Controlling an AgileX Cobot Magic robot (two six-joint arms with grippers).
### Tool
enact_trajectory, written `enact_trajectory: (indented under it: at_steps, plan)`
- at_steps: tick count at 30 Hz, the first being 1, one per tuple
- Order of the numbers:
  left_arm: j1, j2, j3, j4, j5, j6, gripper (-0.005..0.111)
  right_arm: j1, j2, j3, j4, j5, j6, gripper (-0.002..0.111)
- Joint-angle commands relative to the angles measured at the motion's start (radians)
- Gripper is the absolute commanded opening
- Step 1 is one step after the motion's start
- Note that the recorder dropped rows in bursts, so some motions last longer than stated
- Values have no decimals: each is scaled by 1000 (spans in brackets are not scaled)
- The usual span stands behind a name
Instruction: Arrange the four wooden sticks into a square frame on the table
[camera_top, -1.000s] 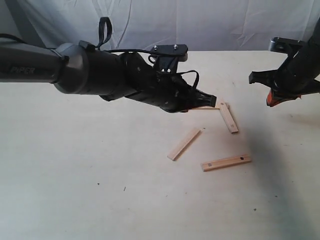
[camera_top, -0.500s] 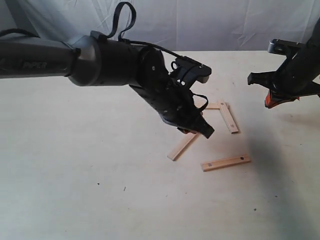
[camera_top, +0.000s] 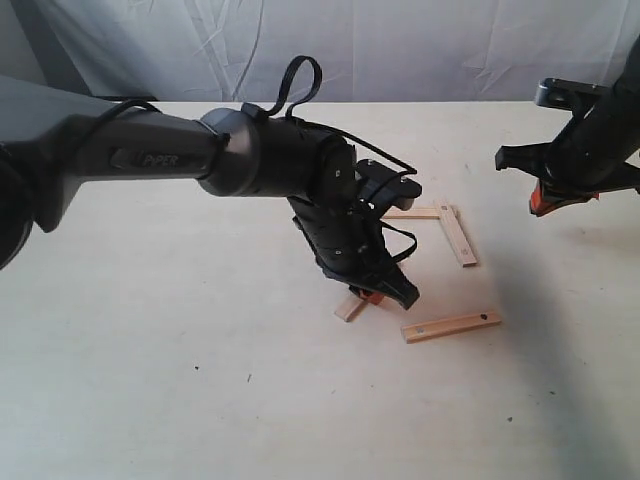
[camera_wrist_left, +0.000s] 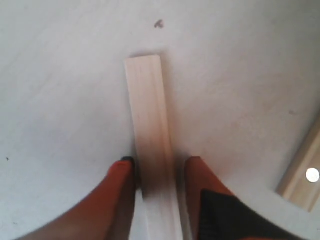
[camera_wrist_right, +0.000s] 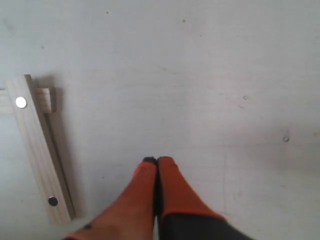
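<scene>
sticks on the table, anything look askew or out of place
Nothing looks damaged, but there is no square yet. The far stick and the right stick overlap in an L corner. The near stick lies apart from them, tilted. The slanted stick lies diagonally, off the corner, between the fingers of the left gripper.

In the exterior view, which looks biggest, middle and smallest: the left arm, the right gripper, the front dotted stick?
1. left arm: biggest by far.
2. right gripper: middle, though the picture's edge cuts part of it off.
3. front dotted stick: smallest, thin and short.
</scene>
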Motion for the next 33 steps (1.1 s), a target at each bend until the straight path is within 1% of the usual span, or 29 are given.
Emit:
enact_trajectory:
  at_steps: [1,2,3,7,10,15,18,21,25,27,33]
  plan:
    - [-4,-2,-6,6,4,-15,11,-5,0,1,1,-10,-11,0]
    - [-4,-2,-6,6,4,-15,3,-5,0,1,1,-10,-11,0]
    - [-4,-2,-6,6,4,-17,0,-5,0,1,1,-10,-11,0]
    - [6,-7,-15,8,4,-49,0,-5,0,1,1,-10,-11,0]
    - [24,-31,-54,20,-8,-111,0,-5,0,1,1,-13,-11,0]
    - [42,-53,-107,45,-144,-292,0,-5,0,1,3,-19,-11,0]
    - [37,-29,-110,48,-204,-374,0,-5,0,1,5,-19,-11,0]
    - [35,4,-110,45,-210,-399,0,-5,0,1,10,-19,-11,0]
    - [39,40,-110,58,-242,-489,0,-5,0,1,44,-22,-11,0]
    - [39,54,-110,58,-260,-491,0,0,0,1,78,-26,-27,0]
    - [39,86,-110,54,-257,-518,0,37,0,1,72,-51,-34,0]
